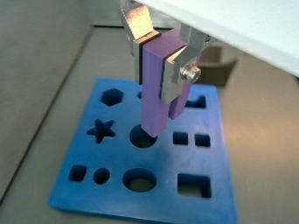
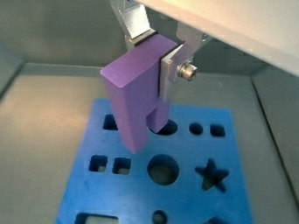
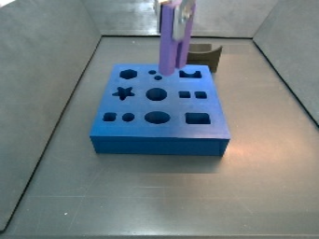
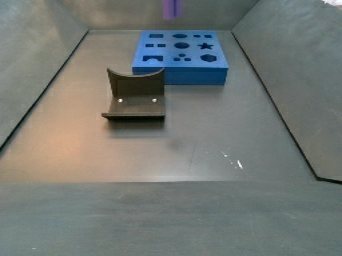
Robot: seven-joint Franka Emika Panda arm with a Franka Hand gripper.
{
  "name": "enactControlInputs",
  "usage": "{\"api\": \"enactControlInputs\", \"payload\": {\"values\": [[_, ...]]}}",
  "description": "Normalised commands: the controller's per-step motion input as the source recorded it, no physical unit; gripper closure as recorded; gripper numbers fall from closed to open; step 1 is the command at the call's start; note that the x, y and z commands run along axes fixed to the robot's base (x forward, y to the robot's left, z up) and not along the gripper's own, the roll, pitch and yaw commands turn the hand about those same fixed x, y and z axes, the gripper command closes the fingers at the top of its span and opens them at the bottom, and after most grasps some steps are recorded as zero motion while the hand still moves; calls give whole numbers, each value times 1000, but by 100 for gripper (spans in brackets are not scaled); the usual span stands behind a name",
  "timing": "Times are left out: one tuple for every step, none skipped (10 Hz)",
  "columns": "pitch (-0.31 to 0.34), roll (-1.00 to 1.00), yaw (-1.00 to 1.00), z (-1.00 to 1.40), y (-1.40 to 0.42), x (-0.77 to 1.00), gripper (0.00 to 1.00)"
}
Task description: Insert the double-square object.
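Surroundings: a grey table (image 4: pixel 160 150) walled by grey panels.
Dark grey curved piece: it stood on the table, apart from the blue block in a side view (image 4: pixel 135 96); in a side view (image 3: pixel 206 58) it sat just behind the block.
Blue block: it lay flat with shaped holes, star and circles among them (image 3: pixel 159 107).
Purple peg: I held it upright over the block (image 1: pixel 156 83), its lower end in the air, well above the block's top.
Fingers: mine (image 2: pixel 160 54) were clamped on the peg's upper part, above the block.
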Motion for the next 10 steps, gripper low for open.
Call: {"api": "enactControlInputs", "payload": {"values": [[0, -86, -957, -223, 6, 209, 100], [0, -60, -843, -74, 123, 357, 100], [0, -77, -666, -6, 163, 571, 100], [0, -63, -640, -3, 254, 614, 100], [0, -9, -743, -6, 286, 491, 100], [0, 0, -911, 0, 160, 257, 100], [0, 0, -917, 0, 151, 234, 100], [0, 0, -911, 0, 151, 237, 100], [0, 0, -911, 0, 151, 240, 100], [0, 0, -917, 0, 149, 240, 100]]}}
